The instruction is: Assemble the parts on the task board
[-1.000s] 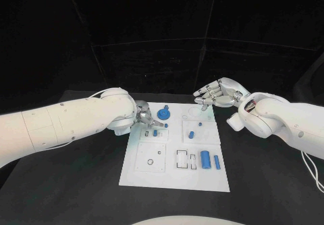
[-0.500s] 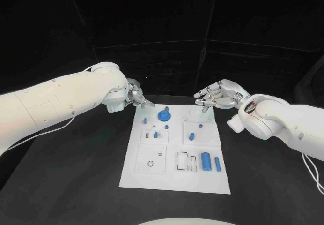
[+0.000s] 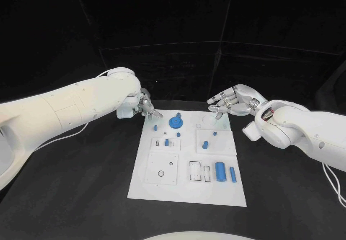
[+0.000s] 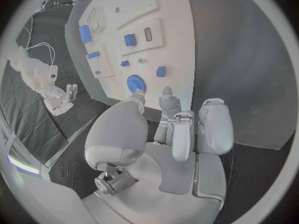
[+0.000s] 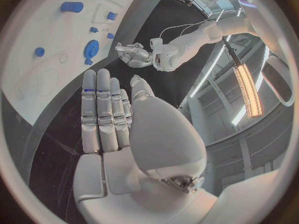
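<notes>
Parts, small and blue, lie scattered over the white task board in the middle of the black table, and from where I sit I judge the step in hand to be reaching in for one of them. My left robot hand hangs at the board's far left corner, fingers loosely curled and apart, and I see nothing held in it; in the left wrist view its fingertips point toward the board's edge without clearly touching it. My right robot hand hovers off the far right corner, fingers stretched out side by side, holding nothing and touching nothing.

Nearest the left robot hand is the blue gear, standing on the board's far end, with a small blue peg just beside it toward the left edge. Farther toward me sit a blue piece in a small recess, an oval blue part, and near the front a fat cylinder next to a slimmer one.

To do this well, I would bring the left robot hand down slowly over the peg or gear, fingers spread only as wide as the piece needs, so I do not knock its neighbours. I would keep the right robot hand well clear of the board until a part is secure
</notes>
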Motion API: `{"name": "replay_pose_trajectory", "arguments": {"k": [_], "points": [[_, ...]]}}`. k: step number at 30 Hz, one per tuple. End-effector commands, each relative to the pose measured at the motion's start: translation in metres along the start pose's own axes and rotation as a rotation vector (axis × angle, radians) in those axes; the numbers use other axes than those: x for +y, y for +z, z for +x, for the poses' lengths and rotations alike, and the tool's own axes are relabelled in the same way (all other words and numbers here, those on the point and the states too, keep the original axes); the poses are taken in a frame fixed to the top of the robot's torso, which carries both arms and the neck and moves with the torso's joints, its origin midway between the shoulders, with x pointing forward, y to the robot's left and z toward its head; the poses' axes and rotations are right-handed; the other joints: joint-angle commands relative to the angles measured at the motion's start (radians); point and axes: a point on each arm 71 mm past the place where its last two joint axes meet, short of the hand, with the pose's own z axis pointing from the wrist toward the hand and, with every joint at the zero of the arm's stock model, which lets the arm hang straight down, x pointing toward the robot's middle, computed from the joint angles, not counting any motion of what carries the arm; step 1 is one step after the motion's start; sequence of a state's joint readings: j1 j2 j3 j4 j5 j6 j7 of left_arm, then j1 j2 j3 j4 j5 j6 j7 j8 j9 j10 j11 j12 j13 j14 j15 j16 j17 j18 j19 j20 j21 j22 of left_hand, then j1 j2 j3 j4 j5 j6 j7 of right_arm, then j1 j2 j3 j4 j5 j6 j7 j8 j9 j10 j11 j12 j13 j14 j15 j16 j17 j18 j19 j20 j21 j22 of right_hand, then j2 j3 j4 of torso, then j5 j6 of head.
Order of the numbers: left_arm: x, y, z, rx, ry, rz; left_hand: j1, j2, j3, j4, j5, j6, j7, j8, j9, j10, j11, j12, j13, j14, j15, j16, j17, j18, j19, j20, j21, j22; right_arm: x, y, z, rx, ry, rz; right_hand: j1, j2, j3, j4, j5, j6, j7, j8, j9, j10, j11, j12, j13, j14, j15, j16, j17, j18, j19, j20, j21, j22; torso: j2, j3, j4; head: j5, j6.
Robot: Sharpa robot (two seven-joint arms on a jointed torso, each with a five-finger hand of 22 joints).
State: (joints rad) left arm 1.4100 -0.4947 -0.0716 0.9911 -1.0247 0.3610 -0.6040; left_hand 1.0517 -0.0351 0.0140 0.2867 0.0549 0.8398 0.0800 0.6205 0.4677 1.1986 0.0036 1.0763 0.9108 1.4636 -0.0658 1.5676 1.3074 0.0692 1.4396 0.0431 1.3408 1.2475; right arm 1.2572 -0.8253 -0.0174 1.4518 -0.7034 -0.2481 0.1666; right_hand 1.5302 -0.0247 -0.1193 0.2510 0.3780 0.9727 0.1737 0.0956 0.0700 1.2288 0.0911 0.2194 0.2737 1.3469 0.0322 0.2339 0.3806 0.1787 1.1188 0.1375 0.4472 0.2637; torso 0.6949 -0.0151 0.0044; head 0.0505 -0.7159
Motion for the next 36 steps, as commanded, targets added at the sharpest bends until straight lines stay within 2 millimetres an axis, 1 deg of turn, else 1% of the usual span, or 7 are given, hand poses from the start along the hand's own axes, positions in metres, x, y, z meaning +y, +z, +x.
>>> {"name": "replay_pose_trajectory", "arguments": {"k": [1,10,13,15,20,23,36], "points": [[0.000,0.004,0.002,0.020,0.041,0.004,0.006,0.008,-0.009,-0.001,-0.006,0.007,-0.002,-0.003,-0.002,0.007,0.001,0.005,0.002,0.107,0.005,0.003,0.263,0.001,0.002,0.004,0.002,0.003,0.002,0.001,0.001,0.008,0.000,-0.008,-0.008,0.002,-0.002,0.002,0.005,-0.009,0.001,0.003,0.000,-0.006,0.002,0.005,0.002,-0.009,0.000,-0.003,0.001,0.000,-0.005,0.000,-0.003,-0.001,-0.001,-0.0005,0.0004,0.002,-0.002],[-0.002,0.013,0.009,0.047,0.051,0.001,0.024,0.017,-0.017,-0.002,-0.006,0.012,-0.003,-0.004,-0.008,0.011,0.000,0.010,0.006,0.107,0.004,0.003,0.263,0.000,0.003,0.004,0.004,0.008,0.003,0.002,0.002,0.010,0.001,-0.011,-0.006,0.003,-0.001,0.002,0.006,-0.010,0.001,0.003,0.000,-0.007,0.002,0.006,0.002,-0.010,0.000,-0.003,0.002,0.000,-0.005,0.000,-0.004,-0.001,-0.001,0.0006,0.0000,0.004,-0.005],[-0.002,0.016,0.011,0.057,0.052,0.000,0.034,0.021,-0.020,-0.004,-0.006,0.015,-0.003,-0.005,-0.011,0.011,0.000,0.010,0.005,0.107,0.004,0.003,0.263,0.000,0.004,0.003,0.005,0.009,0.003,0.002,0.003,0.012,0.002,-0.012,-0.006,0.003,-0.001,0.002,0.006,-0.010,0.001,0.003,0.000,-0.007,0.002,0.006,0.002,-0.010,0.000,-0.003,0.002,0.000,-0.005,0.000,-0.004,-0.001,-0.001,0.0001,0.0006,0.003,-0.006],[-0.002,0.017,0.012,0.062,0.053,-0.001,0.037,0.023,-0.021,-0.004,-0.006,0.016,-0.003,-0.005,-0.012,0.012,0.000,0.011,0.005,0.107,0.004,0.003,0.263,0.000,0.004,0.003,0.005,0.009,0.003,0.002,0.003,0.011,0.002,-0.012,-0.006,0.003,-0.001,0.002,0.006,-0.010,0.001,0.003,0.000,-0.007,0.002,0.006,0.002,-0.010,0.000,-0.003,0.002,0.000,-0.005,0.000,-0.004,-0.001,-0.001,0.0005,0.0010,0.002,-0.006],[-0.003,0.019,0.014,0.070,0.056,-0.001,0.042,0.026,-0.023,-0.004,-0.006,0.017,-0.003,-0.006,-0.013,0.013,0.000,0.011,0.006,0.107,0.004,0.003,0.263,0.000,0.004,0.003,0.005,0.010,0.002,0.002,0.002,0.008,0.001,-0.010,-0.006,0.003,-0.001,0.002,0.006,-0.010,0.001,0.003,0.000,-0.007,0.002,0.006,0.002,-0.010,0.000,-0.003,0.002,0.000,-0.005,0.000,-0.004,-0.001,-0.002,0.0012,0.0024,0.001,-0.007],[-0.003,0.019,0.015,0.076,0.059,-0.001,0.048,0.030,-0.024,-0.005,-0.006,0.020,-0.004,-0.006,-0.015,0.014,-0.001,0.012,0.006,0.107,0.004,0.003,0.263,0.000,0.004,0.003,0.005,0.010,0.002,0.002,0.001,0.008,0.000,-0.010,-0.006,0.003,-0.001,0.002,0.006,-0.010,0.001,0.003,0.000,-0.007,0.002,0.006,0.002,-0.010,0.000,-0.003,0.002,0.000,-0.005,0.000,-0.004,-0.001,-0.002,0.0005,0.0027,0.000,-0.008],[-0.007,0.020,0.019,0.088,0.068,0.006,0.086,0.046,-0.027,-0.013,-0.006,0.032,-0.006,-0.007,-0.024,0.019,-0.003,0.016,0.008,0.107,0.002,0.003,0.263,-0.001,0.005,0.002,0.006,0.014,0.002,0.003,0.002,0.010,0.001,-0.011,-0.006,0.003,-0.001,0.001,0.006,-0.010,0.001,0.004,0.000,-0.007,0.002,0.006,0.002,-0.010,0.000,-0.003,0.002,0.000,-0.005,0.000,-0.004,-0.001,-0.002,0.0003,0.0017,0.003,-0.009]]}}
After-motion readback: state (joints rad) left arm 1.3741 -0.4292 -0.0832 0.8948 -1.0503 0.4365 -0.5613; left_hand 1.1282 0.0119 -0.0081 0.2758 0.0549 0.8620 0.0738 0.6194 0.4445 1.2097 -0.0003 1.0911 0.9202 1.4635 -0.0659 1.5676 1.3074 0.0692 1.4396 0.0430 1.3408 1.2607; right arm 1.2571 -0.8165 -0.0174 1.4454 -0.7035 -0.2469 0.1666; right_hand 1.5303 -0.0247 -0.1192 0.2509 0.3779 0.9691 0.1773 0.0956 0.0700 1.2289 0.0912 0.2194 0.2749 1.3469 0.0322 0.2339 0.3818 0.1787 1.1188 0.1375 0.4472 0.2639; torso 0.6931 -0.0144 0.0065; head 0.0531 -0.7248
